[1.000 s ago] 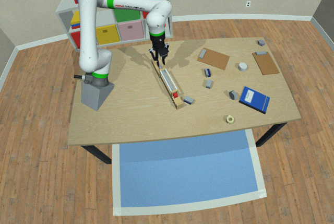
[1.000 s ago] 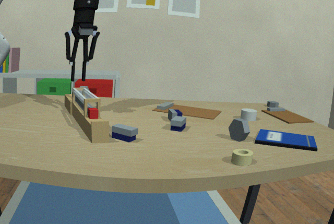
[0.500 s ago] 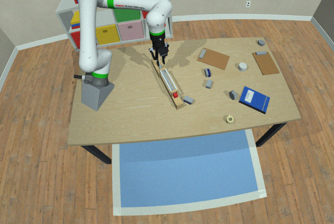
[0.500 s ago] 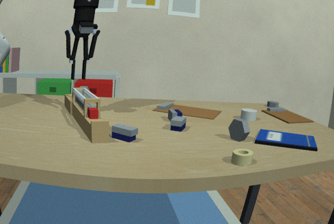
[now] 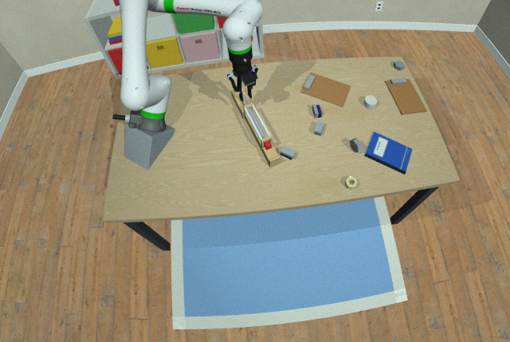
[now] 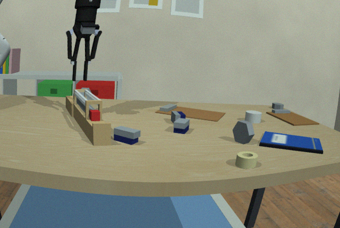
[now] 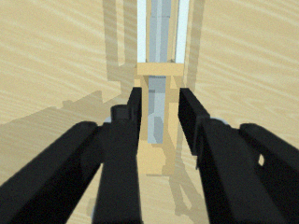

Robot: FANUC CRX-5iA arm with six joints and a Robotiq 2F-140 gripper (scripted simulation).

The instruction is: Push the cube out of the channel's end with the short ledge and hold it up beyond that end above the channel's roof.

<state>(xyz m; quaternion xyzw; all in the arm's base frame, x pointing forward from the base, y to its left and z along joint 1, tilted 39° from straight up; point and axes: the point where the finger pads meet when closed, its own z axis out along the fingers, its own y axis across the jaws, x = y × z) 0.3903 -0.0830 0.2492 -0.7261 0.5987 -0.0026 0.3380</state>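
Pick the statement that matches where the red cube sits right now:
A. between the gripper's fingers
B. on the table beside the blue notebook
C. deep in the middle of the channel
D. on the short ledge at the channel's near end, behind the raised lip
D. The red cube rests on the ledge just outside the channel, behind the lip, while the gripper hangs at the far end, holding nothing.
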